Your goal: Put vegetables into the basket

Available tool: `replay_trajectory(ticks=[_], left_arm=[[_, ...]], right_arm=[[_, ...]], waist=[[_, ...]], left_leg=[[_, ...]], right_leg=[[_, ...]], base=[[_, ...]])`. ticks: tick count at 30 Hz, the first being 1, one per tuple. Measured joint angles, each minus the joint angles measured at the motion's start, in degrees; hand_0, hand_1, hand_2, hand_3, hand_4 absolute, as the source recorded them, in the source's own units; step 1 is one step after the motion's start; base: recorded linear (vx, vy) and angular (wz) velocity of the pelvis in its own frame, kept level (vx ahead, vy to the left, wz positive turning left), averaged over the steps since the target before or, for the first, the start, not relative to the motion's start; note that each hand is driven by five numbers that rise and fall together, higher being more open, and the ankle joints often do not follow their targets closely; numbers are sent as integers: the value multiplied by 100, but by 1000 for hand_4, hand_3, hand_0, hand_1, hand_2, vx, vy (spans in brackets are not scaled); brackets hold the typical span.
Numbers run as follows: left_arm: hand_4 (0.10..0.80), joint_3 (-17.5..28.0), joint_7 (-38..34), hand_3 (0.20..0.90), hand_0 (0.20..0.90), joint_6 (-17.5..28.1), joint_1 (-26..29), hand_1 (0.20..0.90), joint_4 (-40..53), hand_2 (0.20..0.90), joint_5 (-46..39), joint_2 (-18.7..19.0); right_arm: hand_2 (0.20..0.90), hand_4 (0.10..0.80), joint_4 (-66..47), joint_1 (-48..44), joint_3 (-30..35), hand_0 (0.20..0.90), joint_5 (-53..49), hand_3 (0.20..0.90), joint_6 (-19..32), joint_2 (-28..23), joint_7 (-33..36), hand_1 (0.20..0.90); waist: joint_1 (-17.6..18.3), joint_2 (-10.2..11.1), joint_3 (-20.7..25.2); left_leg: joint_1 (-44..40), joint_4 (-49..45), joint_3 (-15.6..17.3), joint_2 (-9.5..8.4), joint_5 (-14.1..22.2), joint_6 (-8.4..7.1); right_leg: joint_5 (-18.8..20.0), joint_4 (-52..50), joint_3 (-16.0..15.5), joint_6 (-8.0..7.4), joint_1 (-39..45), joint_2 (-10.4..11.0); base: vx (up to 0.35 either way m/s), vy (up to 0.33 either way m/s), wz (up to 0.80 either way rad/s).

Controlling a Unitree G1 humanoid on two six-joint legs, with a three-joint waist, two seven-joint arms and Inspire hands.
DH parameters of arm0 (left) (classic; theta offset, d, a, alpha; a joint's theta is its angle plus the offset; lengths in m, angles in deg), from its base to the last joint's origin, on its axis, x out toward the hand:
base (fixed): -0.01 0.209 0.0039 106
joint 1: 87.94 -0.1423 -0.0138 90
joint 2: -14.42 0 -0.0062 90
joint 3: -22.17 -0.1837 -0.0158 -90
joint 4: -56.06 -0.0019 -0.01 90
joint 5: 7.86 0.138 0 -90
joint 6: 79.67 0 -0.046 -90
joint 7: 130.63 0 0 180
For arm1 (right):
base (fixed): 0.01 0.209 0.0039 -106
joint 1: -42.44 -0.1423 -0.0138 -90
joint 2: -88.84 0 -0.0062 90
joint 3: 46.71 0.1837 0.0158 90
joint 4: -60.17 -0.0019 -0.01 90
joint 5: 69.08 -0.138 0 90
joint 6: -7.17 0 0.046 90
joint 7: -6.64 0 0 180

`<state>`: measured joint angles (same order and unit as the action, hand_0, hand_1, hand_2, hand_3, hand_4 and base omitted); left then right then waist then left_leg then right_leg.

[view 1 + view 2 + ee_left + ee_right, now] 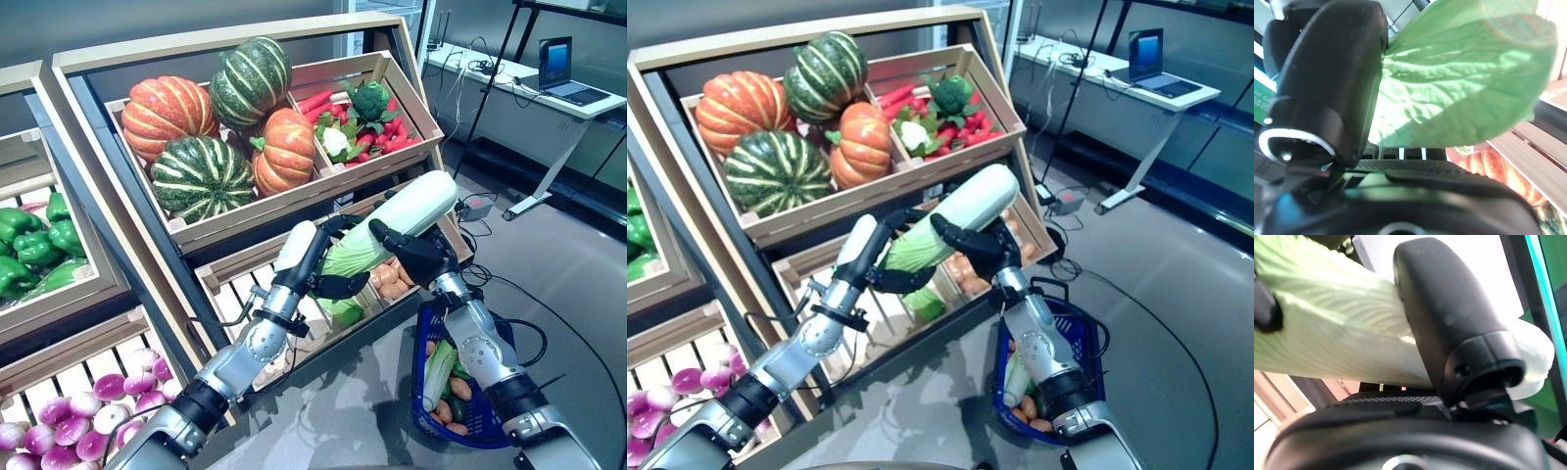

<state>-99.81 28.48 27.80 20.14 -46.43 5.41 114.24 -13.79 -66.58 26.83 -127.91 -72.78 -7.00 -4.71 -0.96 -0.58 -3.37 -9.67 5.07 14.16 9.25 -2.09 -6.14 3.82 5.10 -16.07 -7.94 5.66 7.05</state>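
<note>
**Cabbage held in both hands in front of the lower crate**

Fingers and thumb of the right hand [423, 257] are curled round the white stalk end of a long napa cabbage [392, 227]; its own wrist view shows the thumb pressed across the pale ribbed leaves, so the hold looks firm. The left hand [333, 284] clasps the leafy green end of the same cabbage from below, thumb beside the leaf in its wrist view; the cabbage therefore hangs between the two hands, tilted with the white end high and towards the robot's right.

Just behind the hands stands the lower wooden crate [235, 266], with a few brown potatoes [392, 284] in its right compartment; the cabbage is clear of it, in the air.

Below the right forearm sits the blue basket [423, 338] on the floor; it already holds a pale leafy vegetable [438, 372] and some orange-brown pieces [458, 388], so part of the job looks done.

Further out, the upper crate [411, 98] carries pumpkins [167, 110] and a mix of red and green vegetables; green peppers [29, 245] and purple onions [98, 401] fill crates to the left.

My reading: the cabbage is picked but not yet lowered; it remains to be carried down into the basket, and plenty of produce is left on the shelves.
</note>
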Motion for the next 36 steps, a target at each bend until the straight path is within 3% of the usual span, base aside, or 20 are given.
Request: replay_trajectory(ticks=[11,12,13,20,25,27,29,36], left_arm=[[400,1,-46,300,300,37,-1,300,-53,300,3,-69],[422,0,-54,333,333,38,-4,333,-61,333,3,-77],[800,1,-63,900,900,38,-5,900,-73,900,3,-89],[800,-96,87,900,900,-51,-56,900,-571,900,103,-280],[800,-140,481,900,900,-757,-328,900,-2232,900,295,-432],[800,-146,627,900,900,-1107,-579,900,-3371,900,400,-541],[800,-147,739,900,900,-1327,-862,900,-3869,900,449,-556],[800,-66,634,900,900,-1360,-1101,900,-5104,900,427,-782]], right_arm=[[300,400,-31,1,-1,300,10,300,0,-50,14,300],[300,400,-32,1,-1,300,17,300,0,-50,15,300],[300,400,-32,1,-1,300,30,300,0,-50,16,300],[300,400,-34,1,5,300,272,300,0,-151,124,300],[300,400,-361,-5,76,300,431,300,14,-249,121,300],[300,400,-719,-81,140,300,431,300,207,-248,119,300],[300,400,-898,-212,313,300,420,300,396,-248,117,300],[300,400,-958,-516,545,300,376,300,589,-209,111,300]], waist=[[10,-2,1],[7,-2,1],[6,-2,1],[8,-10,5],[221,-37,14],[326,-45,13],[333,-42,11],[313,-30,13]], left_leg=[[3,0,1,0,0,0],[5,0,0,0,0,0],[6,0,0,0,0,0],[5,1,6,-2,1,1],[1,2,26,2,1,1],[-4,2,34,12,1,1],[14,2,33,17,1,0],[-9,6,40,8,4,1]], right_leg=[[0,0,1,-1,-2,0],[0,0,1,0,-4,0],[0,0,0,0,-6,0],[0,0,5,-1,-11,1],[0,0,28,-1,-24,-1],[8,0,111,8,-70,-12],[30,0,163,14,-120,-19],[63,1,183,10,-106,-14]], base=[[0,0,0],[0,0,0],[0,0,0],[0,0,0],[-5,-1,-2],[-6,1,-17],[1,6,-14],[20,5,-2]])
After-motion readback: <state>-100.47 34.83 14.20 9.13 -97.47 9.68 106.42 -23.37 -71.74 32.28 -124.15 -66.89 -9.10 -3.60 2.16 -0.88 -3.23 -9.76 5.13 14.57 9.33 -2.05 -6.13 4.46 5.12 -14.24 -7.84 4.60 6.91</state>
